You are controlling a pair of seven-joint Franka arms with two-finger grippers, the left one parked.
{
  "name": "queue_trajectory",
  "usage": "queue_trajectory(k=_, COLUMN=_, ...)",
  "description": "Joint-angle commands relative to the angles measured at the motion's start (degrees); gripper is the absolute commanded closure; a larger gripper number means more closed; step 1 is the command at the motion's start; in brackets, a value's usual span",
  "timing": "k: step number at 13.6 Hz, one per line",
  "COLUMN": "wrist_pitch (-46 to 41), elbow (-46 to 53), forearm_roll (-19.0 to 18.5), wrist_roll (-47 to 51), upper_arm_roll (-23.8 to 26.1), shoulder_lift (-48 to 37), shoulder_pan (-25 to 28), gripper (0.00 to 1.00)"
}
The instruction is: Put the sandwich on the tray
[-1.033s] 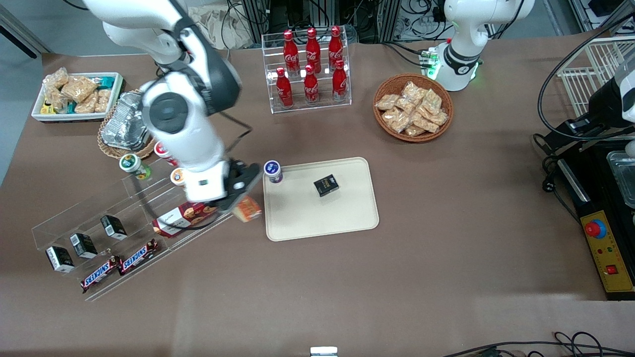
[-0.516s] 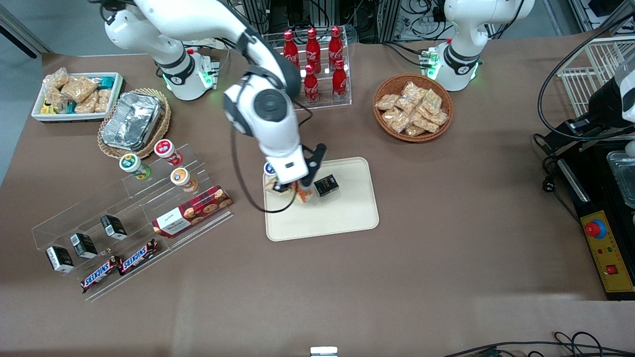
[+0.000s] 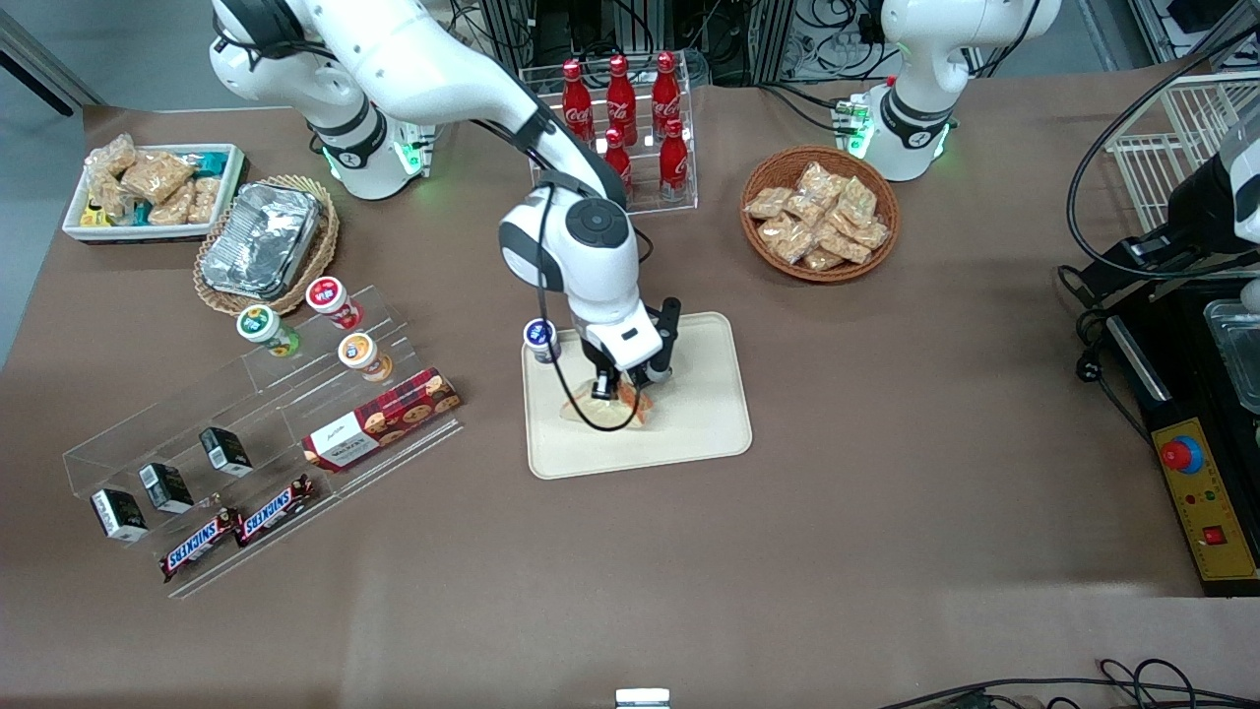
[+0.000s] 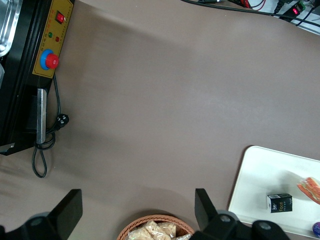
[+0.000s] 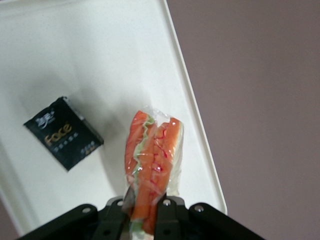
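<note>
The sandwich, a clear-wrapped wedge of pale bread with red, orange and green layers, is over the middle of the beige tray, low against its surface. My right gripper is shut on it from above. In the right wrist view the fingers pinch the sandwich at its near end, above the tray. A small black packet lies on the tray beside the sandwich. The left wrist view shows the tray, the sandwich's tip and the black packet.
A purple-lidded cup stands at the tray's corner, close to the gripper. A rack of red cola bottles and a wicker basket of snack packets lie farther from the camera. An acrylic shelf with a cookie box lies toward the working arm's end.
My right gripper has carried the sandwich from beside the acrylic shelf across to the tray, then on to the tray's middle and lower. It now covers the black packet in the front view.
</note>
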Motion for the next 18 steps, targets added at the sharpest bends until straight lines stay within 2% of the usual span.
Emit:
queue_trajectory(k=1, wrist_pitch=2.07, elbow=2.02, forearm_roll=-1.4, wrist_roll=0.43, upper_arm_roll=-0.64, shoulder_lift=2.64, shoulder_pan=-0.18, gripper=0.8)
queue_trajectory(k=2, wrist_pitch=1.99, elbow=2.02, forearm_roll=-0.61, wrist_roll=0.78, upper_arm_roll=-0.64, shoulder_lift=2.74, shoulder_pan=-0.36, gripper=0.57)
queue_trajectory(k=3, wrist_pitch=1.38, elbow=2.02, forearm_roll=1.14, wrist_roll=2.79, upper_arm_roll=-0.55, shoulder_lift=2.3, shoulder_pan=-0.53, gripper=0.26)
queue_trajectory(k=4, wrist_pitch=-0.37, elbow=2.02, forearm_roll=3.68, wrist_roll=5.42, upper_arm_roll=-0.64, shoulder_lift=1.34, shoulder_pan=-1.06, gripper=0.17)
queue_trajectory(k=7, wrist_pitch=-12.83, elbow=5.09, forearm_roll=9.39, wrist_roll=8.07, upper_arm_roll=-1.95, shoulder_lift=-2.35, shoulder_pan=-3.51, gripper=0.17)
queue_trajectory(k=8, wrist_pitch=-15.48, elbow=5.36, forearm_roll=11.76, wrist_roll=9.82, upper_arm_roll=-2.57, shoulder_lift=-3.84, shoulder_pan=-4.48, gripper=0.17)
queue_trajectory(k=9, wrist_pitch=-17.07, elbow=5.36, forearm_roll=12.48, wrist_roll=11.66, upper_arm_roll=-3.79, shoulder_lift=-5.86, shoulder_pan=-5.53, gripper=0.17)
queue_trajectory(k=13, wrist_pitch=-24.02, elbow=5.1, forearm_roll=12.58, wrist_roll=22.38, upper_arm_roll=-9.51, shoulder_lift=-12.9, shoulder_pan=-5.81, gripper=0.17)
queue_trajectory(k=18, wrist_pitch=-30.78, elbow=4.57, forearm_roll=12.49, wrist_roll=28.73, upper_arm_roll=-15.92, shoulder_lift=-18.17, shoulder_pan=-5.89, gripper=0.17)
